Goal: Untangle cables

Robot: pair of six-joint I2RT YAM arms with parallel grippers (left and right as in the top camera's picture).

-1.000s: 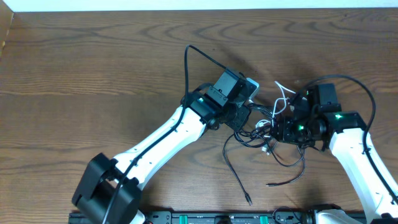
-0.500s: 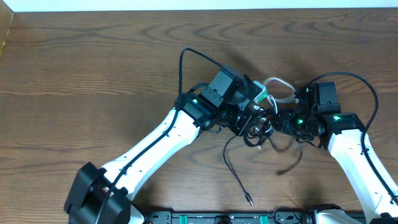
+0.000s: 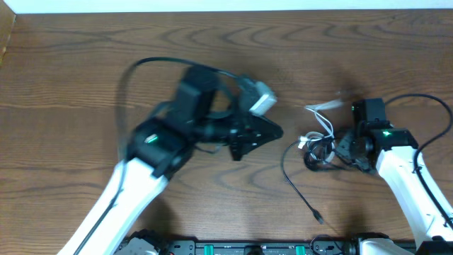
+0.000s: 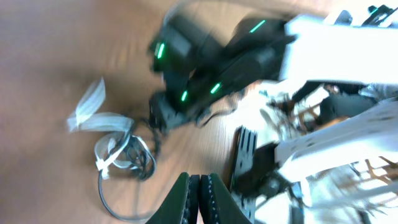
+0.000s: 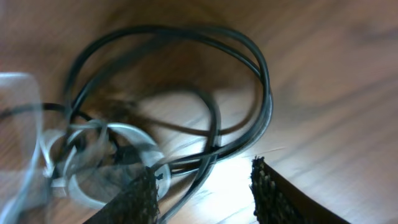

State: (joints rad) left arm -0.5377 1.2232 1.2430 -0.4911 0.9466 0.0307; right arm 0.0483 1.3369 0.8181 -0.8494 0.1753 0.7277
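The cables (image 3: pixel 316 146) lie as a small bundle on the table right of centre, with white loops (image 3: pixel 322 113) at the top. One black tail (image 3: pixel 297 188) trails toward the front edge. My right gripper (image 3: pixel 338 149) sits at the bundle's right side, open. In the right wrist view black cable loops (image 5: pixel 249 74) and a white loop (image 5: pixel 93 162) lie just ahead of the right gripper (image 5: pixel 204 180), and black strands run beside its left finger (image 5: pixel 140 199). My left gripper (image 3: pixel 272 132) is shut and empty, away to the left of the bundle (image 4: pixel 121 152). Its pressed-together fingertips (image 4: pixel 199 193) show in the left wrist view.
The left arm (image 3: pixel 163 142) stretches across the table's middle, blurred with motion, and its own thick black wire (image 3: pixel 134 71) arcs above it. The right arm (image 3: pixel 403 170) runs down the right side. A black rail (image 3: pixel 248 248) lines the front edge.
The left arm has lifted up, off the bundle. The bundle stays by the right gripper, whose jaws have spread wider. The black tail now lies further right.
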